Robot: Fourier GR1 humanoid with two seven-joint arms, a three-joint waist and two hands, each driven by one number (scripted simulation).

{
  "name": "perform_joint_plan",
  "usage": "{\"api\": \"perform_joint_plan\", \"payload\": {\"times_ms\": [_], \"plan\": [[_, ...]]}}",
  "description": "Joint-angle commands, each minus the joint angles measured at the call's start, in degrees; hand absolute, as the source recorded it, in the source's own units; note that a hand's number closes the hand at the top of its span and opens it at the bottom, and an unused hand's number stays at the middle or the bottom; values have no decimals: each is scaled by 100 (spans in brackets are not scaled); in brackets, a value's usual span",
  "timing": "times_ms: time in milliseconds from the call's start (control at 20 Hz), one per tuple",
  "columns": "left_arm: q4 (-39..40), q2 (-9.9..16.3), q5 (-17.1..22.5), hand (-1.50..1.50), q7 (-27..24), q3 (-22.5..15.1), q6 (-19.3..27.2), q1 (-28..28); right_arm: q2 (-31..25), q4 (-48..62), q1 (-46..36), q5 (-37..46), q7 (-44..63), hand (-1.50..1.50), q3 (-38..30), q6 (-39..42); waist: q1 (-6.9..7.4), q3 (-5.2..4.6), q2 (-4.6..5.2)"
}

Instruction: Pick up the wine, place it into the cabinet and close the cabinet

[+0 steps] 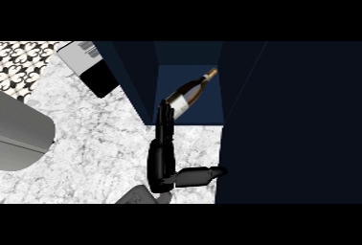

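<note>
The wine bottle (188, 94) is dark with a white label and a gold neck. It lies tilted inside the open dark-blue cabinet (189, 72), its neck pointing up and to the right. My left hand (163, 162) reaches up from the lower edge with fingers (165, 119) straight. Their tips touch the bottle's lower end at the cabinet's front edge, and the thumb (201, 175) sticks out to the right. The hand is open and curls round nothing. My right hand does not show.
The open cabinet door (290, 124) fills the right side as a wide dark panel, close to my thumb. A white and black box (90, 67) lies at the back left. A grey rounded object (21, 139) sits at the left on the marble counter (99, 139).
</note>
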Motion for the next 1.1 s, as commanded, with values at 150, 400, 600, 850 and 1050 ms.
{"api": "perform_joint_plan", "payload": {"times_ms": [150, 400, 600, 850, 1050], "plan": [[-1247, 388, -551, -150, 378, -215, 610, 744, -125, -881, 38, -491, 637, -150, -60, -113, -12, -2, 6], [-1882, 436, -805, -150, 43, -484, 434, 1714, -236, -564, 117, -834, 384, -150, -419, 112, -19, -2, 18], [-2516, 919, -1038, -150, 179, -906, 390, 2032, -81, -501, -70, -906, 656, -150, -2, 37, -4, -3, 12], [-3573, 1886, -1038, -150, 428, -926, 114, 2482, -330, -709, 261, -1151, 847, 150, 2, 471, -7, -2, -1], [-4020, 2432, -821, -150, 714, -384, -237, 2460, -284, -687, 423, -922, 535, 150, 227, 757, -26, -2, 12]]}}
